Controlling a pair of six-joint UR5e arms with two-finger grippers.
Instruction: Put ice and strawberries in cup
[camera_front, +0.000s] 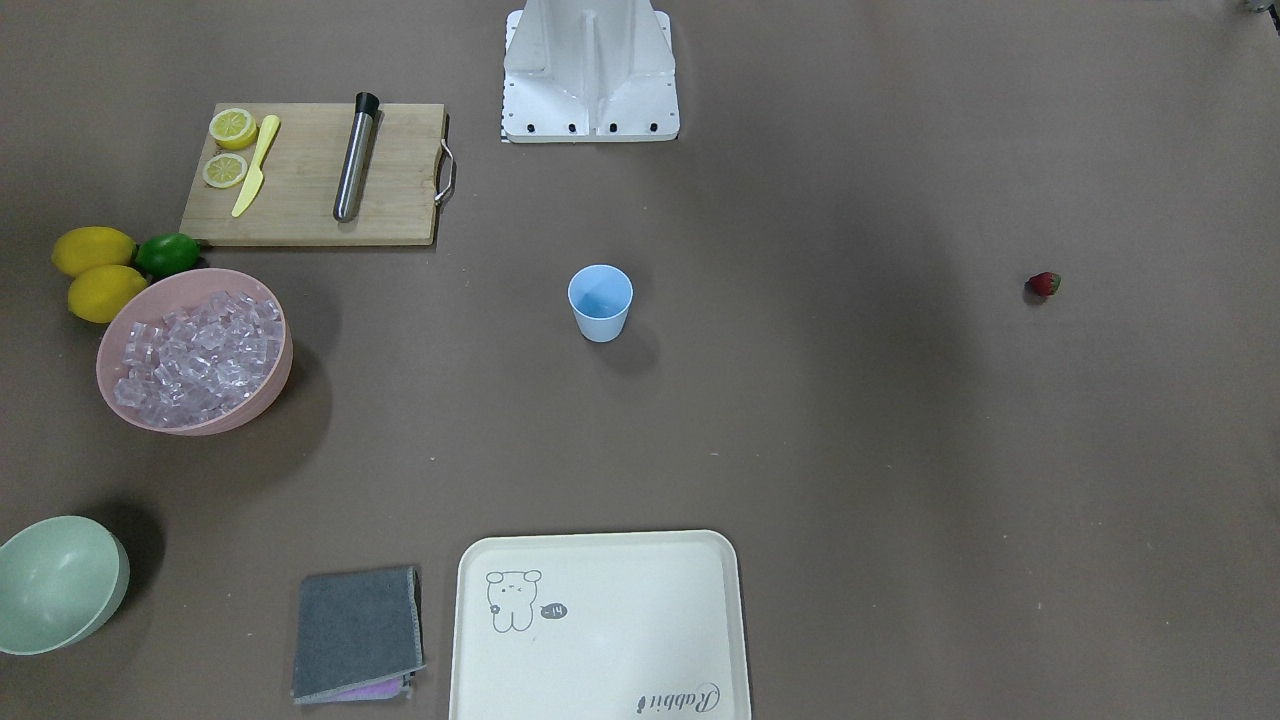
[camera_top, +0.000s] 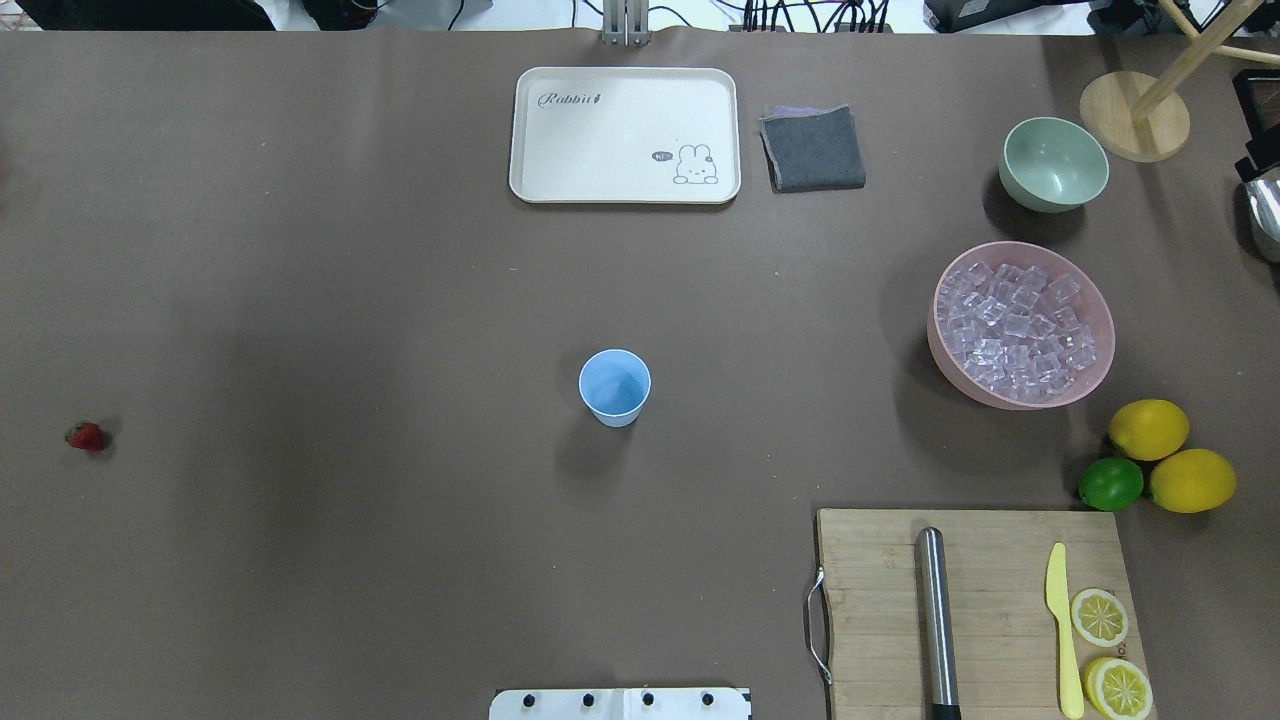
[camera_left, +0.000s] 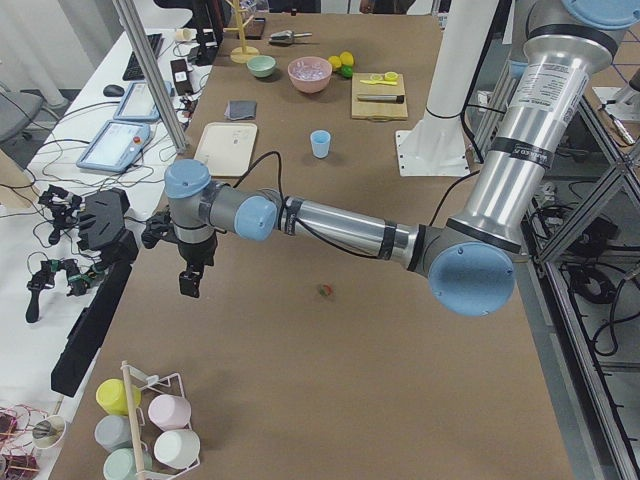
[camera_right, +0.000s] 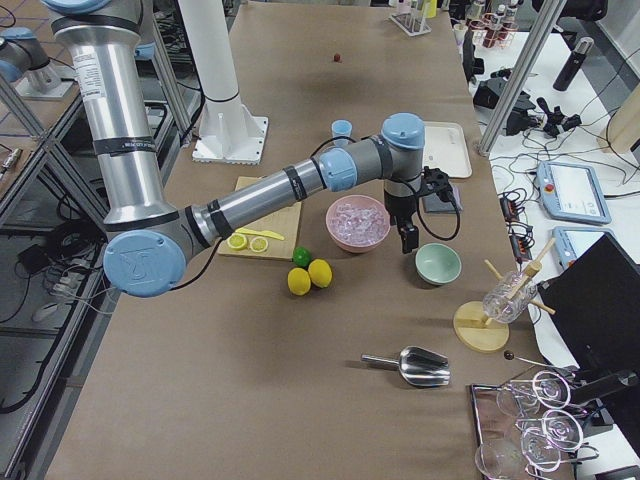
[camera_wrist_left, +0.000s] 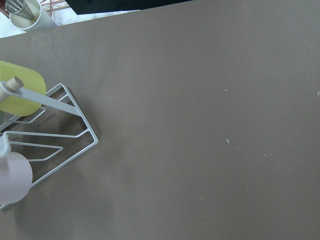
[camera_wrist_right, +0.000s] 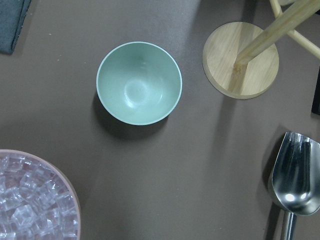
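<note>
The light-blue cup (camera_top: 614, 386) stands upright and empty at the table's middle; it also shows in the front view (camera_front: 600, 300). The ice (camera_top: 1018, 320) fills a pink bowl (camera_top: 1100, 375) at the right. One red strawberry (camera_top: 86, 436) lies alone at the far left. My left gripper (camera_left: 190, 283) hangs over the table's far left end, away from the strawberry (camera_left: 324, 291). My right gripper (camera_right: 410, 240) hangs to the right of the pink bowl (camera_right: 340, 236) and a pale green bowl (camera_right: 438, 263). I cannot tell whether either gripper is open or shut.
A cutting board (camera_top: 975, 610) holds a steel muddler (camera_top: 937, 620), a yellow knife and lemon halves. Two lemons (camera_top: 1170, 455) and a lime (camera_top: 1110, 484) lie beside it. A cream tray (camera_top: 625, 135), a grey cloth (camera_top: 812, 148), a metal scoop (camera_wrist_right: 295, 175) and a mug rack (camera_wrist_left: 40, 135) stand around.
</note>
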